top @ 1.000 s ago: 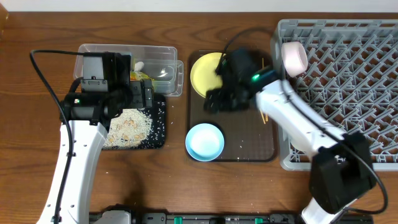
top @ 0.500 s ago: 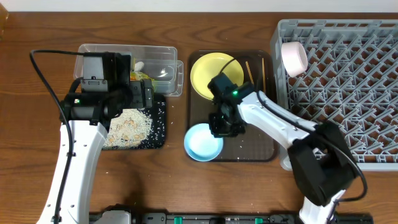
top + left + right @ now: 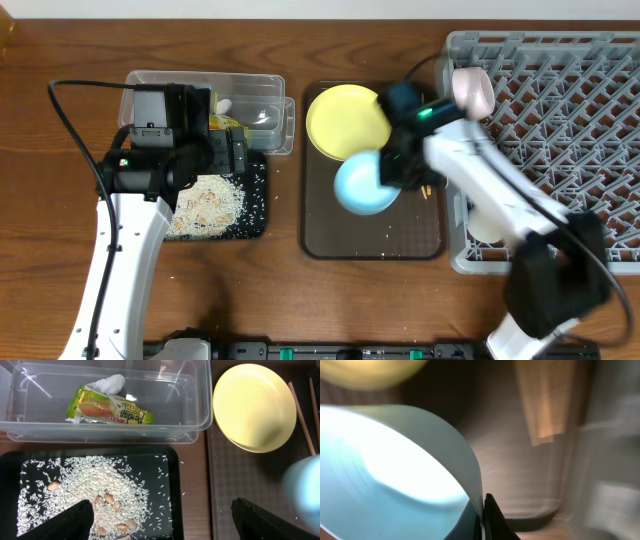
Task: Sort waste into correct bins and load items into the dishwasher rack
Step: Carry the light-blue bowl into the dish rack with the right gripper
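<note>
**Left side.** The left tool (image 3: pixel 165 522) stands wide open and holds nothing. It hovers over the black tray (image 3: pixel 172 500) at 9 o'clock on the surface, unchanged over the last second. Rice (image 3: pixel 95 490) lies spread in that tray. The wrapper (image 3: pixel 110 407) lies in the clear tub (image 3: pixel 200 410) at 10 o'clock, with its long axis running 9 to 3.

**Centre.** The plate (image 3: pixel 255 407) rests at the 12 o'clock end of the brown tray (image 3: pixel 400 235). The chopsticks (image 3: pixel 301 420) lie beside it toward 3 o'clock, with long axes running roughly 12 to 6.

**Change.** A second ago the blue bowl (image 3: pixel 362 185) sat mouth-up at the brown tray's 7 o'clock corner, and the right tool was open by the plate. The right tool (image 3: pixel 482 515) is now fully closed on the bowl's rim. The bowl is off the tray and has been carried toward 1 o'clock, so from above it overlaps the plate's 5 o'clock edge. The bowl is round and has no long axis. Its mouth appears to face roughly upward, but blur hides the exact tilt.

**Meaning.** The waste looks sorted, and loading is under way. The rack (image 3: pixel 560 130) at 3 o'clock carries a pink cup (image 3: pixel 472 92) near its 10 o'clock corner and a white one nearer its 9 o'clock side, partly hidden under the right arm. The bowl is probably bound for the rack.
</note>
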{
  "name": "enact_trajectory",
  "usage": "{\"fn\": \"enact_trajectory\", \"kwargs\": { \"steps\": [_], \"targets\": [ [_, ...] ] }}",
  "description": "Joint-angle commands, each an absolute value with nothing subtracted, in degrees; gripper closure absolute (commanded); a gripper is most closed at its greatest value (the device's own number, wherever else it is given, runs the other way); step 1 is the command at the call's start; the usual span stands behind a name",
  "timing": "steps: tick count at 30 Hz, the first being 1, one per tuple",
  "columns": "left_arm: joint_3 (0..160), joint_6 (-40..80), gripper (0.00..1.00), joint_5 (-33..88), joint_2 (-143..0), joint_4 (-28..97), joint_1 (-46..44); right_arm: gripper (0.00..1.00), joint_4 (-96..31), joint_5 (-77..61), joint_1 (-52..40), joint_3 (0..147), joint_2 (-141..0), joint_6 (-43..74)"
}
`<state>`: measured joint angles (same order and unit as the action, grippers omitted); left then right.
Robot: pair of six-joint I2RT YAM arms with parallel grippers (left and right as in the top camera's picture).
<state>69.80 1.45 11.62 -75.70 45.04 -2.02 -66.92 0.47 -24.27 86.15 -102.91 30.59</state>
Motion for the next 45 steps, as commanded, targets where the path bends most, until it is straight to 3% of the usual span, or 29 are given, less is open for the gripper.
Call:
{"fn": "enact_trajectory", "kwargs": {
  "steps": [1,6,10,20,27,33,45],
  "targets": [
    [71.2,1.1,0.09,11.2,-75.9,45.2,-1.8,0.99,-69.2,19.9,-20.3,91.8,-94.5,29.7],
    [71.2,1.1,0.09,11.2,-75.9,45.2,-1.8,0.99,-69.0,39.6,-16.1,93.4,-84.8,29.0],
    [71.2,1.1,0.09,11.2,-75.9,45.2,-1.8,0.99,-69.7,48.4,-15.4,93.4,-81.6,21.3],
    [71.2,1.1,0.09,11.2,-75.9,45.2,-1.8,0.99,-71.4,69.7,-15.4,92.5,-89.4,19.1],
    [71.2,1.1,0.09,11.2,-75.9,45.2,-1.8,0.99,-71.5,72.8,-15.4,92.5,-97.9,10.4],
    [71.2,1.1,0.09,11.2,-75.9,45.2,-1.8,0.99,-71.4,78.5,-15.4,92.5,-103.6,9.8],
    [71.2,1.1,0.09,11.3,-75.9,45.2,-1.8,0.99,-70.7,70.5,-16.6,92.5,-109.7,8.6]
  ]
}}
